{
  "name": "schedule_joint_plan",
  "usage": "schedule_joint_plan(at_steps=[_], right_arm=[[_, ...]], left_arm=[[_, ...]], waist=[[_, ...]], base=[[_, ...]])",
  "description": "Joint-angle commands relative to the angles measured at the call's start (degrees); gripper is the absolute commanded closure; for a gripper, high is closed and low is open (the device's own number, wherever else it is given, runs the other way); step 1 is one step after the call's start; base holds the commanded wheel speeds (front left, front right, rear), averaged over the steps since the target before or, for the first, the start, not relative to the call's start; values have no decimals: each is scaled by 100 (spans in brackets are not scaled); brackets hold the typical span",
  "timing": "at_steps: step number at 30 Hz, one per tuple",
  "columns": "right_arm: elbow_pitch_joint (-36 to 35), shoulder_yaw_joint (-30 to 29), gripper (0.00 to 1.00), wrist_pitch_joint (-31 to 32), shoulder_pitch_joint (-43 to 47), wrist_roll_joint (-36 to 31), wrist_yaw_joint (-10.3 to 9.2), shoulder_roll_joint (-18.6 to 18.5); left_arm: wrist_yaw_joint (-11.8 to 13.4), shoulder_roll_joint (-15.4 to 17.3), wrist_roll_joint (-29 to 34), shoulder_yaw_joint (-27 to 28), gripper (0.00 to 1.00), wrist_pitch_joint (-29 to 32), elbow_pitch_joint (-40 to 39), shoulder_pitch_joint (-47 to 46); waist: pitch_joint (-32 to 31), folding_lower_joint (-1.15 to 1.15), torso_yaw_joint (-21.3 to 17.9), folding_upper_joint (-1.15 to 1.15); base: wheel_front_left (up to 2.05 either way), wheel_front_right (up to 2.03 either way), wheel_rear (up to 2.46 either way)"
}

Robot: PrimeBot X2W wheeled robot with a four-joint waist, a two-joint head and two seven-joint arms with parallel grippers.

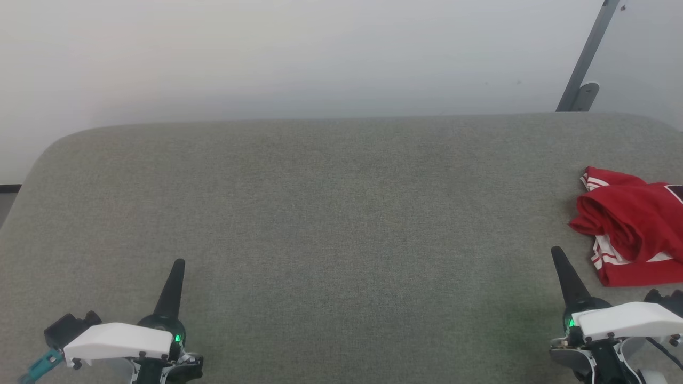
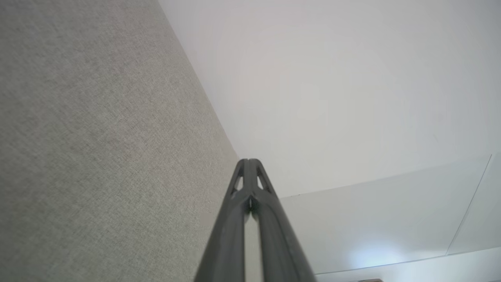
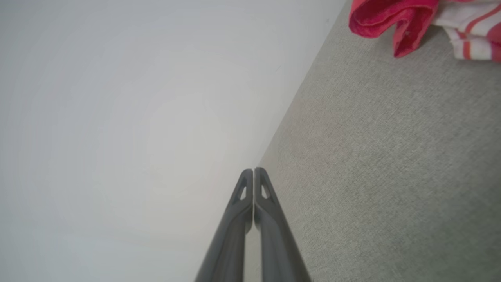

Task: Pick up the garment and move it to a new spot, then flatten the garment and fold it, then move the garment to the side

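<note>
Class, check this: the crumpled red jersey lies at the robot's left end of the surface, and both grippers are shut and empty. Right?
Wrong side. The head view shows the jersey at the robot's right end of the surface, near the right gripper. It and the left gripper are shut and empty.

No text, label or number legible anywhere. The garment [image 1: 629, 224] lies bunched; a white-outlined dark patch [image 1: 676, 193] at its right edge cannot be read.

Lab-like room: fabric-covered table [image 1: 320, 213], blank wall [image 1: 267, 53].
</note>
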Motion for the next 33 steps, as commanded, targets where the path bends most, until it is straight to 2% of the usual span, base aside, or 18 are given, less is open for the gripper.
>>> schedule_joint_plan(at_steps=[1,33], right_arm=[[-65,-17,100,51,-110,148,2,9],[-153,-45,100,292,-143,1530,2,114]], left_arm=[[-10,-6,-101,50,100,40,-66,-149],[-15,-299,-1181,210,100,426,-149,-242]], waist=[[1,-1,2,0],[24,-1,34,0]], base=[[0,0,0],[0,0,0]])
